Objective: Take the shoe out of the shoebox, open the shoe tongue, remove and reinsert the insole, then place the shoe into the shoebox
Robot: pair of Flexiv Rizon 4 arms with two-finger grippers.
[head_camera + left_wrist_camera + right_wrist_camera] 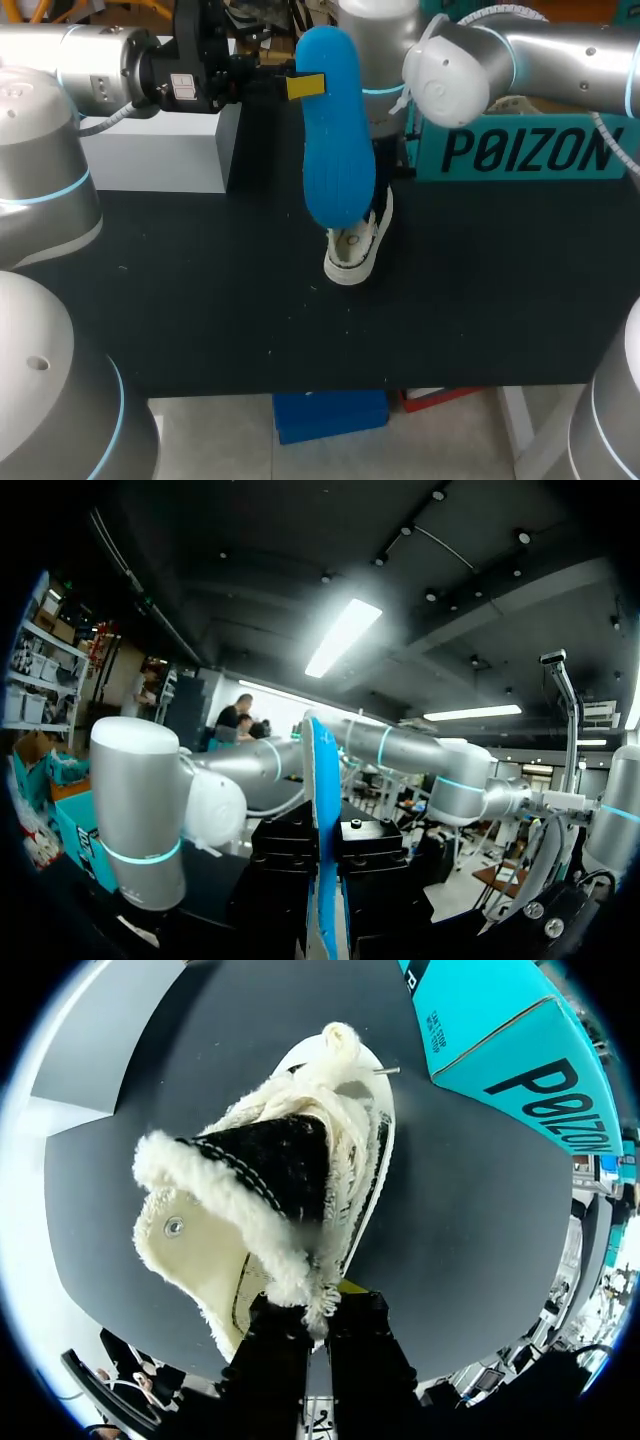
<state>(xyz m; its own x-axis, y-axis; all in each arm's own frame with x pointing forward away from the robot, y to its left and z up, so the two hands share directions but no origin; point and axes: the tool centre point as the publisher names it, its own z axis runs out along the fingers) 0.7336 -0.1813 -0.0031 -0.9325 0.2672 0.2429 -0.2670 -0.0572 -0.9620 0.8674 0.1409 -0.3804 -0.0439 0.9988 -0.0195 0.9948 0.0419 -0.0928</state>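
Left jaws on insole (338, 130), right jaws on shoe (358, 252).

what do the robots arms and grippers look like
The left arm and right arm are silver-grey tubes with rounded joints ringed in cyan, pale cables trailing alongside. The left gripper and right gripper are boxy and black, fingers tipped yellow.

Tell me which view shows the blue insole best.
Head view: the insole shows its whole broad face. Left wrist view gives only its thin edge in the left pincer; right wrist view misses it.
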